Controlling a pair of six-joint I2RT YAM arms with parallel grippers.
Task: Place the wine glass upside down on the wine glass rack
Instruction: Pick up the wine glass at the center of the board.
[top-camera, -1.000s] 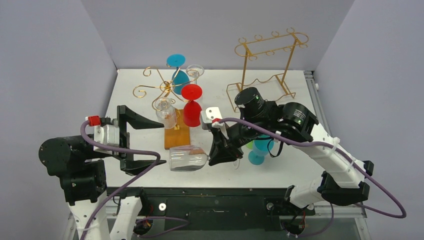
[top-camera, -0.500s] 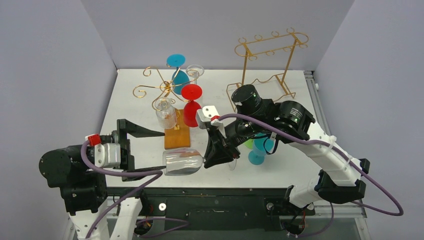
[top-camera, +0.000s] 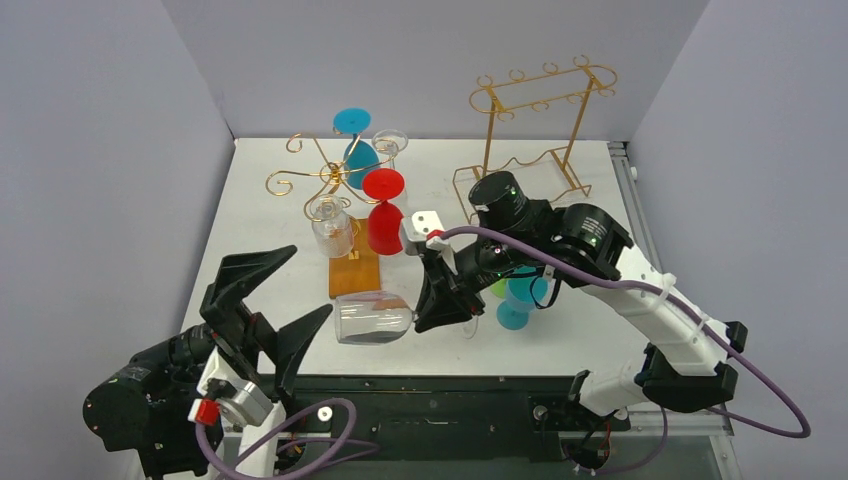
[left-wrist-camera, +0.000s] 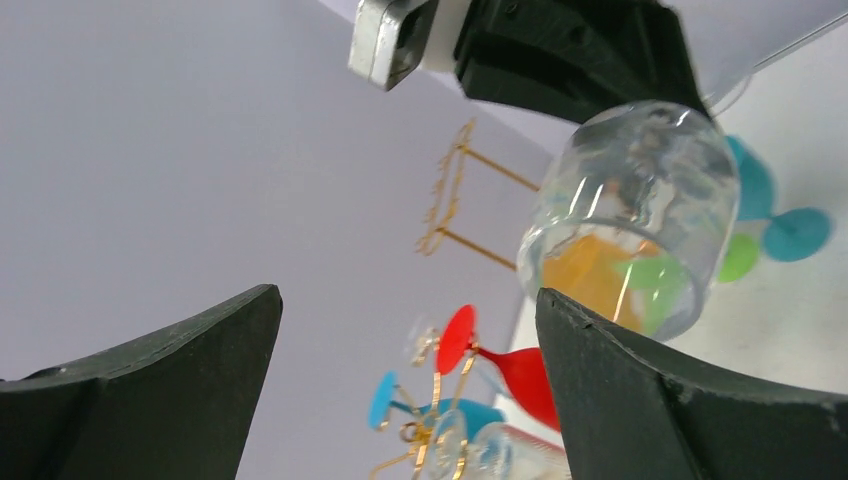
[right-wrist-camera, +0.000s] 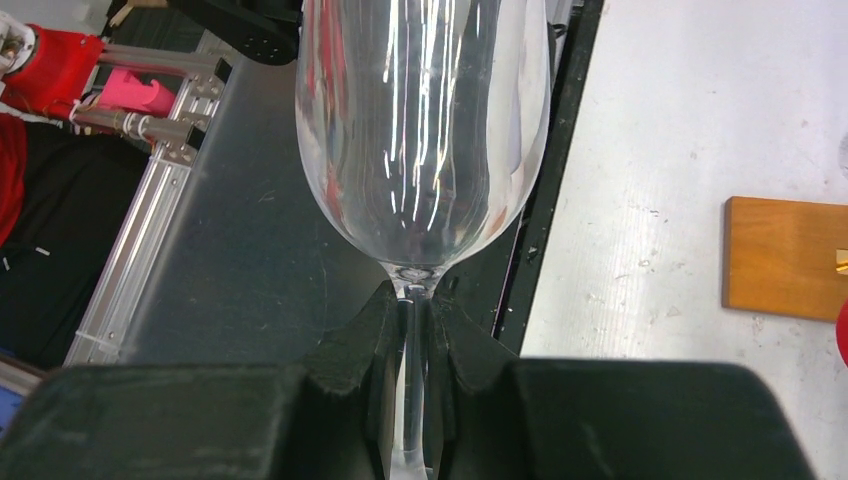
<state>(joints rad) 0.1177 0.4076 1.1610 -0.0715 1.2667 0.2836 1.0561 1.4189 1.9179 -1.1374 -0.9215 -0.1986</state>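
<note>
Right now the right end effector (top-camera: 432, 308) is clamped narrow on the stem of the clear wine glass (top-camera: 372, 318); the right wrist view shows both fingers (right-wrist-camera: 352, 345) pinching the thin stem just below the bowl (right-wrist-camera: 425, 110). The glass is held sideways, with its bowl pointing toward the left arm and its open mouth facing left. It sits over the near edge of the white counter (top-camera: 262, 190), just in front of the brown wooden base of the wine glass rack (top-camera: 352, 272), not hung on it. The left end effector (top-camera: 312, 280) is spread wide and holds nothing. It is angled up toward the bowl from the near left, and the left wrist view shows the glass mouth (left-wrist-camera: 630, 215) just past its right fingertip. The rack's gold curled arms carry a red glass (top-camera: 383, 215) upside down, a blue glass (top-camera: 355, 145) and two clear glasses (top-camera: 332, 228). A taller gold frame rack (top-camera: 540, 120) stands at the back right. A teal glass (top-camera: 517, 300) stands on the counter, partly hidden behind the right arm.
</note>
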